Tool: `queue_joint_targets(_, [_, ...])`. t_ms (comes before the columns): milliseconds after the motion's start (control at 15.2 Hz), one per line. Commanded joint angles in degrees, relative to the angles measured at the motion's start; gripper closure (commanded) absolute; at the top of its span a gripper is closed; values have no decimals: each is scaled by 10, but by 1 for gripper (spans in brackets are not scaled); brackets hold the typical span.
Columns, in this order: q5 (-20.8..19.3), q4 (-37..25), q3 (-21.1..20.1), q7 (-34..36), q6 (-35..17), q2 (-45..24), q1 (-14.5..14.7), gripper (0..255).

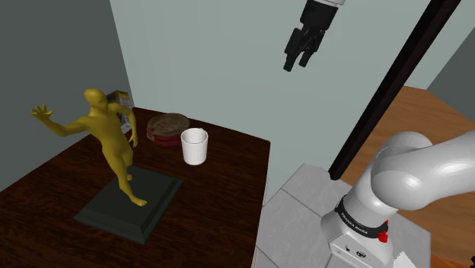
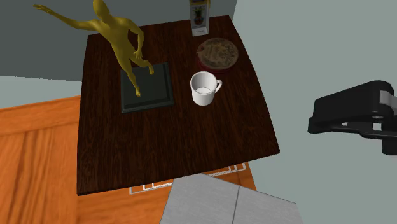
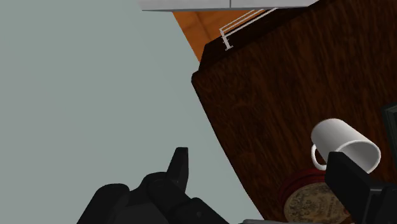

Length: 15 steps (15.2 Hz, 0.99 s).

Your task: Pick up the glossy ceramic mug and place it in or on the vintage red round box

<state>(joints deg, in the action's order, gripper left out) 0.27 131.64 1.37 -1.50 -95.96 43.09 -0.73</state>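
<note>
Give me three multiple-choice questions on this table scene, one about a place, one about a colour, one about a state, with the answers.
1. Where is the white mug relative to the red round box?
A. on its lid
B. beside it on the table
C. inside it

2. What colour is the human figure?
A. blue
B. white
C. yellow

3. How is the hand?
A. open and empty
B. shut on the mug
C. shut on the figure

Answers:
1. B, the mug stands upright on the dark table next to the box.
2. C, the figure is yellow all over.
3. A, the wrist view shows its fingers apart with nothing between them.
</note>
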Motion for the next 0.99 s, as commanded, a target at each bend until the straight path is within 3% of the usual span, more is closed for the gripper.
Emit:
queue_joint_targets(0, [0,0,0,0,0,0,0,0])
queue_joint_targets(924, [25,43,-128,107,-206,-154,45,0])
